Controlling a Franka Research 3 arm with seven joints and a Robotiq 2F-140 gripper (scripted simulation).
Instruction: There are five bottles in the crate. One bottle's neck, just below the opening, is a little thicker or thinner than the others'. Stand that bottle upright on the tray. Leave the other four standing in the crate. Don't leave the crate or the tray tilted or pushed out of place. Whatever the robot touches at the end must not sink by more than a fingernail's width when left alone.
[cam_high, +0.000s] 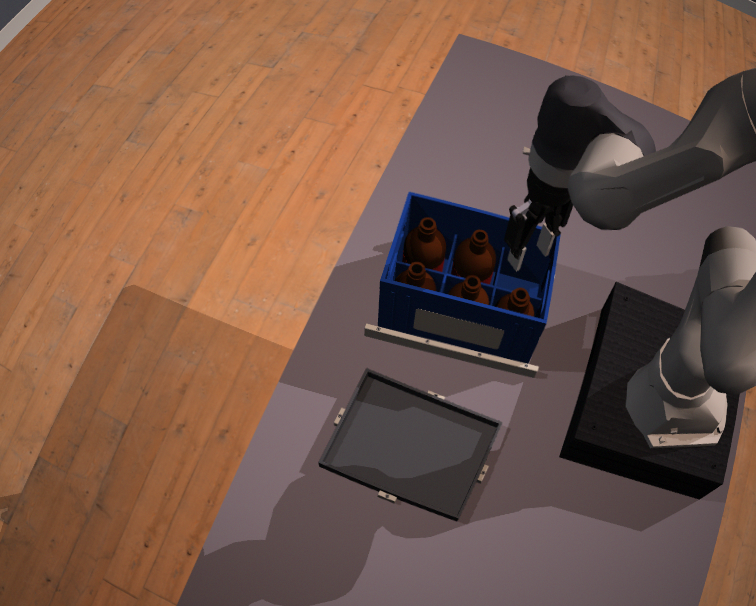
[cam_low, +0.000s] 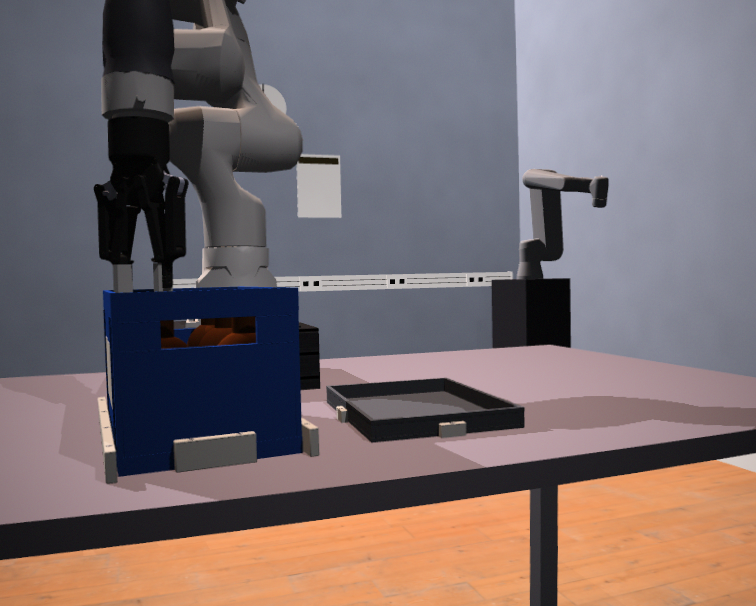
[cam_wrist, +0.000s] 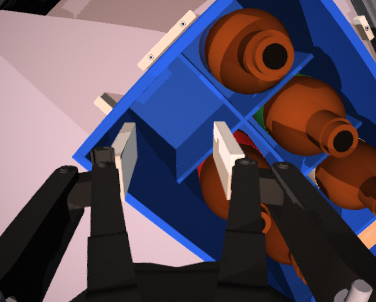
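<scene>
The blue crate (cam_high: 394, 309) (cam_low: 208, 391) (cam_wrist: 135, 100) stands level. Five brown bottles stand in it: back left (cam_high: 425, 247) (cam_wrist: 280, 245), back middle (cam_high: 474, 257), front left (cam_high: 415, 276), front middle (cam_high: 470, 291) and front right (cam_high: 518, 304) (cam_wrist: 225, 50) in the top view. The back right compartment is empty. Which neck differs I cannot tell. My gripper (cam_high: 531, 249) (cam_low: 143, 277) (cam_wrist: 174, 139) is partly open, pointing down over the empty compartment, with nothing between the fingers. Its right finger in the wrist view overlaps the back middle bottle; contact is unclear. The dark tray (cam_high: 410, 441) (cam_low: 403, 429) lies flat, with no bottle on it.
Pale strips (cam_high: 451, 349) (cam_low: 214, 451) (cam_wrist: 167, 40) stand along the crate's base. Small pale blocks (cam_high: 386, 496) (cam_low: 452, 429) sit around the tray. The arm's black base block (cam_high: 586, 404) is right of both. Crate walls and dividers surround the compartment beneath my fingers.
</scene>
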